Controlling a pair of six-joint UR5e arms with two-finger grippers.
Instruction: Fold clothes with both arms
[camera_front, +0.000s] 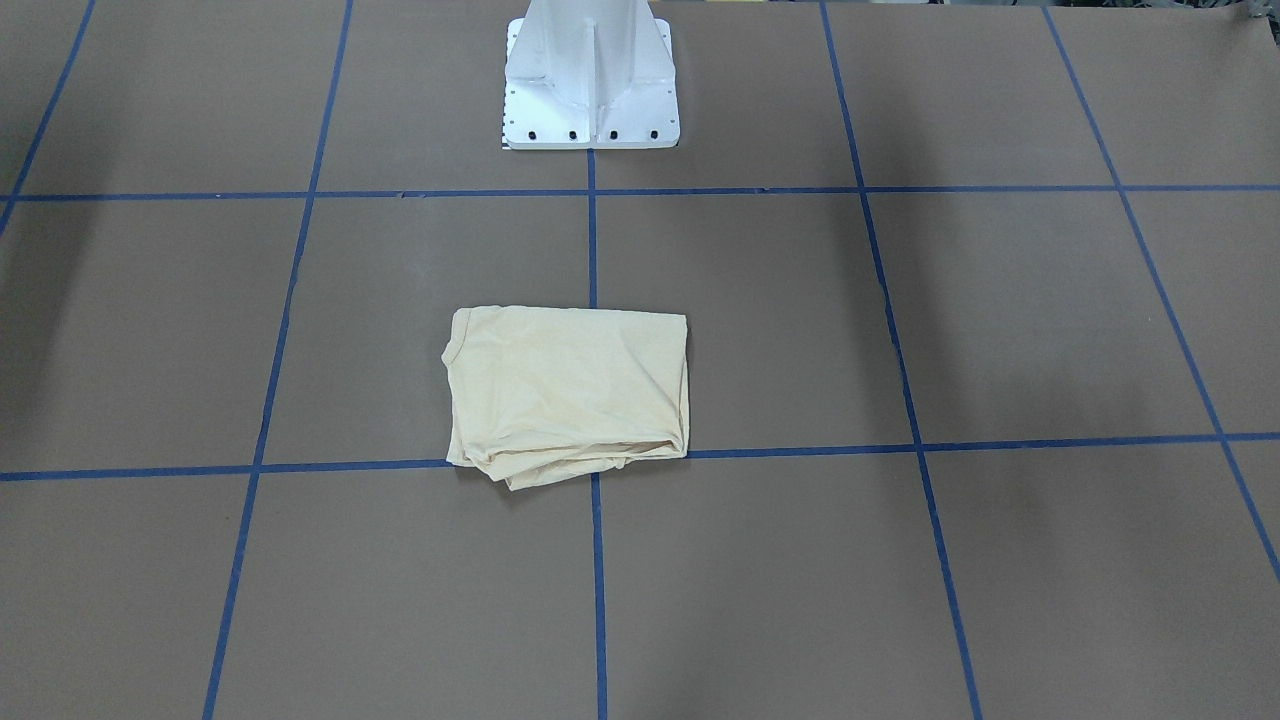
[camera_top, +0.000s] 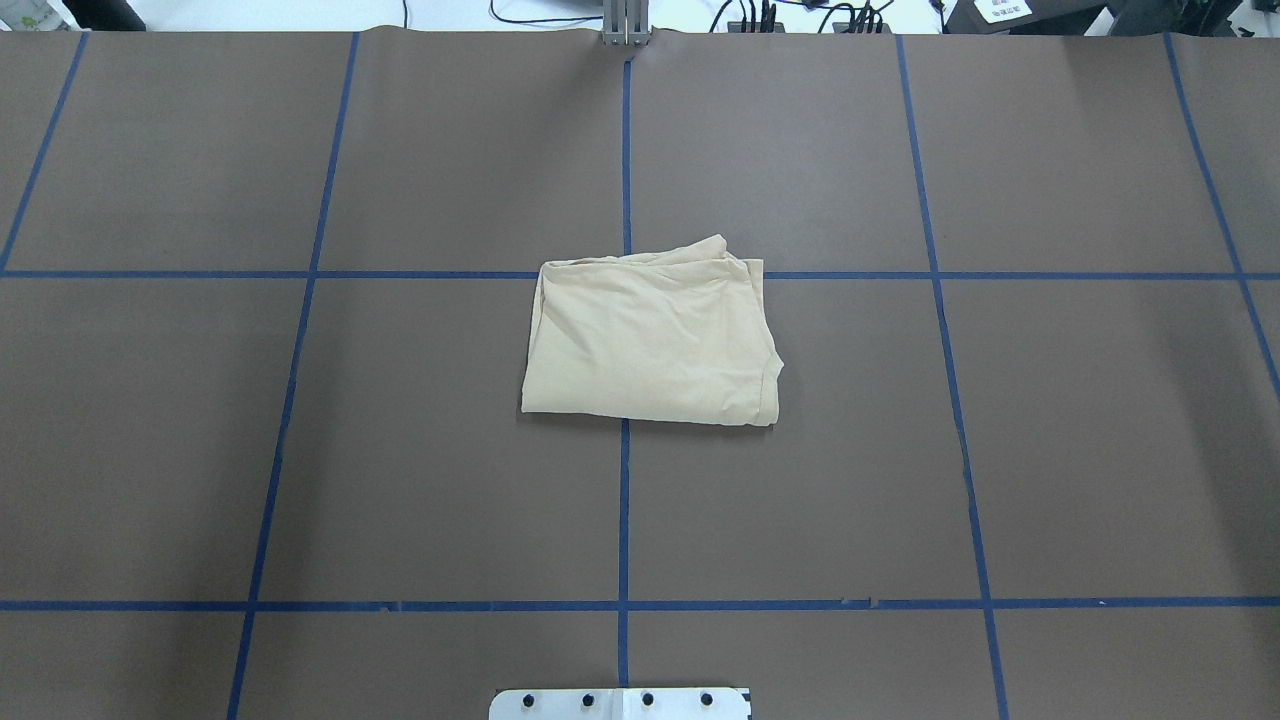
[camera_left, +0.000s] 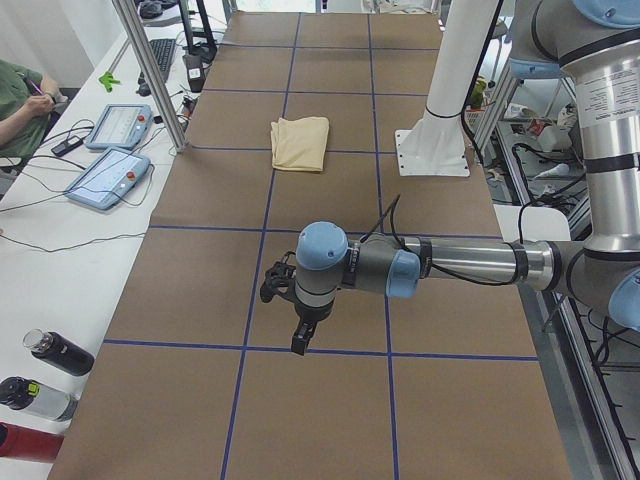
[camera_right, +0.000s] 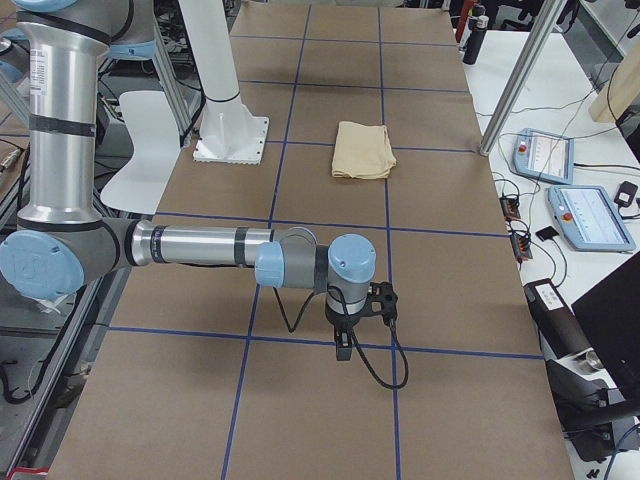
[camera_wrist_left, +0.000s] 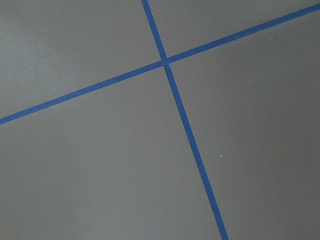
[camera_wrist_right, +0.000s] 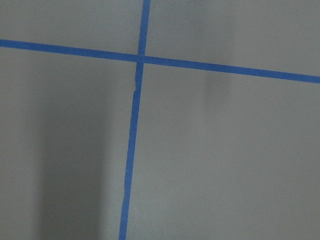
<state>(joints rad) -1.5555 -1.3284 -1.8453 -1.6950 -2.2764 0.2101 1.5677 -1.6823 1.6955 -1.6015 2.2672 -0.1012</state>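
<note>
Left gripper (camera_left: 299, 345) first: my fingers point straight down at the table (camera_left: 330, 420), high above it. From this side angle I cannot tell whether they stand wide or narrow. My left wrist camera gives me only brown surface and 2 tape lines crossing.

Over to my right gripper (camera_right: 343, 352), and it's the same story. The fingers aim down beside a tape line, black cable loops off the wrist, and I cannot tell the gap between them here either. That wrist camera shows 1 tape crossing too.

Moving outward, each gripper hangs from a blue-capped wrist on a silver forearm lying level over the table. My left arm (camera_left: 470, 262) reaches toward my left end, my right arm (camera_right: 200, 245) toward my right end. Both are well apart from the T-shirt (camera_top: 650, 345).

And there it is: pale cream-yellow, folded into a compact rectangle, flat at the middle of the table, straight out from my white pedestal (camera_top: 620, 703). It covers the centre tape line. Its far edge lies along a cross line, and a few loose layers poke out unevenly there.

On the white desk beyond the table's far side I see 2 tablets (camera_left: 108, 175), a person's green sleeve (camera_left: 20, 90) and 3 bottles (camera_left: 55, 352) toward the near corner.
</note>
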